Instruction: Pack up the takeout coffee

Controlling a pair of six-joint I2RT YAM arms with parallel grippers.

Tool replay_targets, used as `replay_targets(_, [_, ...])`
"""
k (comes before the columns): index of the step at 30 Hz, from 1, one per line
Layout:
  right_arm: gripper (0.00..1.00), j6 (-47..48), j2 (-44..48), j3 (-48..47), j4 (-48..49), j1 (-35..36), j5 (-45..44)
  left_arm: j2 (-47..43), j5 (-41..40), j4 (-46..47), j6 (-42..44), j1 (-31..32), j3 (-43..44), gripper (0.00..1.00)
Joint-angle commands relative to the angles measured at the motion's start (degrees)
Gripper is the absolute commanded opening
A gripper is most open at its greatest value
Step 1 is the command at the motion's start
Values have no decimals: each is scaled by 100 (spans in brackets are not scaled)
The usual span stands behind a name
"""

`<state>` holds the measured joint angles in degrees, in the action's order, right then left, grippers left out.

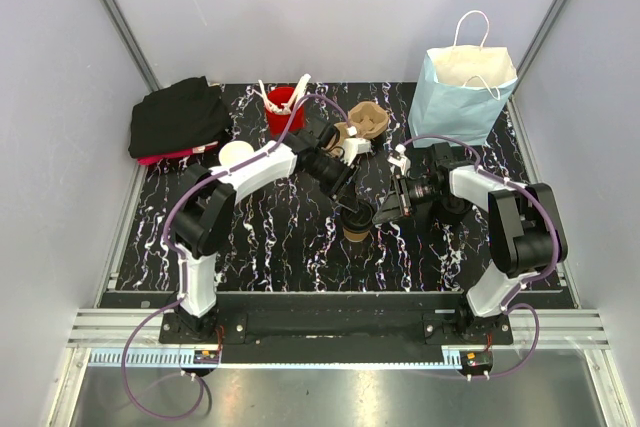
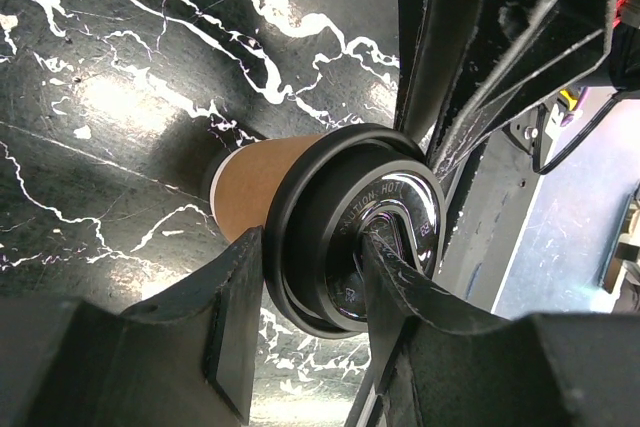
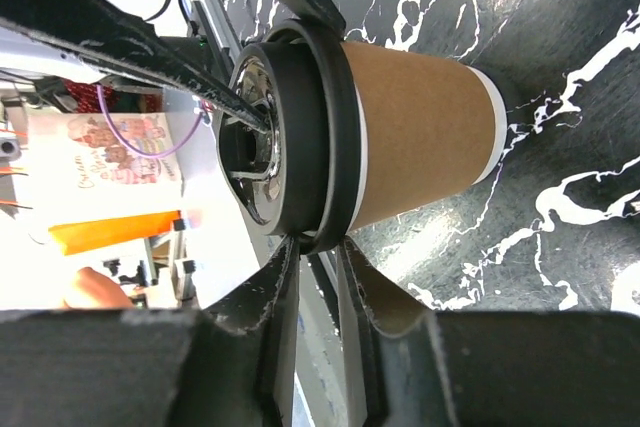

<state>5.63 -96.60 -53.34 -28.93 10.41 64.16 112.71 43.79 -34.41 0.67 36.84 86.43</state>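
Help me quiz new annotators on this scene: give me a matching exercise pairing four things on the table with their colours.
Things:
1. coffee cup
2. paper bag
3. utensil cup
4. folded cloth

Colours:
a. red
b. light blue
c. tan with a black lid
d. black

Pairs: 1-c, 2-b, 3-a, 4-d

The cup (image 1: 354, 233) is only partly covered in the top view by the left gripper (image 1: 346, 205). Lettering on the lid (image 2: 300, 197) is partly hidden under a finger (image 2: 400, 292). The right gripper's hold on the lid rim is visible in the right wrist view.
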Motion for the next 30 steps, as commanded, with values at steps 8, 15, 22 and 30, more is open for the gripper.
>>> replay_targets(8, [20,-237,-404,-203,318,22,-545,-29,-986,-109,487,280,-241,29])
replay_targets(15, [20,-343,-562,-291,283,22,-897,76,-1144,-171,522,359,-188,27])
replay_targets(22, [26,-185,-106,-387,230,-4,-616,67,-1232,-188,557,385,-223,25])
replay_targets(30, [33,-299,80,-756,203,-136,-167,41,-1259,-189,557,385,-250,25])
